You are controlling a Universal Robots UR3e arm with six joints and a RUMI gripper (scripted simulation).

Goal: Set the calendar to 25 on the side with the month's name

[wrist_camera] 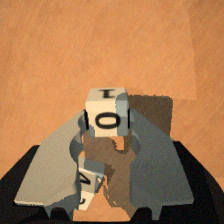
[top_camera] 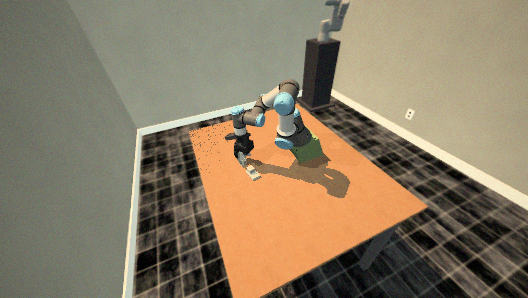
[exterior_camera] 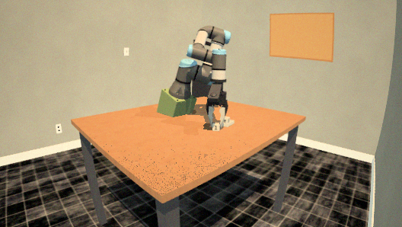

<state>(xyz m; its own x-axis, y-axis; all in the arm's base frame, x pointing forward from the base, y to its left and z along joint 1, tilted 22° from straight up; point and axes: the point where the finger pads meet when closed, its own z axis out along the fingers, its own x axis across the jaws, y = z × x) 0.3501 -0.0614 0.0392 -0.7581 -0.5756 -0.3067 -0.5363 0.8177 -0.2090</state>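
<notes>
Cube, white (exterior_camera: pixel 216 127) (wrist_camera: pixel 107 120), one: on the worktop (top_camera: pixel 310 220) (exterior_camera: pixel 126 133) (wrist_camera: pixel 45 60), pinched between the fingers (top_camera: pixel 242 159) (exterior_camera: pixel 211 116) by opposite sides. Presumably light, rigid, smooth-faced; best gripped squarely, mid-face, lest it twist.

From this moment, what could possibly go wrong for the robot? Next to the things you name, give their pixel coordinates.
The gripper (top_camera: pixel 243 161) (exterior_camera: pixel 217 123) (wrist_camera: pixel 108 110) pinches the cube marked 0 (exterior_camera: pixel 216 127) (wrist_camera: pixel 106 120) near its fingertips, so the cube might slip or twist when lifted. The second cube (wrist_camera: pixel 89 184) sits close by, under the left side of the wrist view, so a finger could knock it.
</notes>
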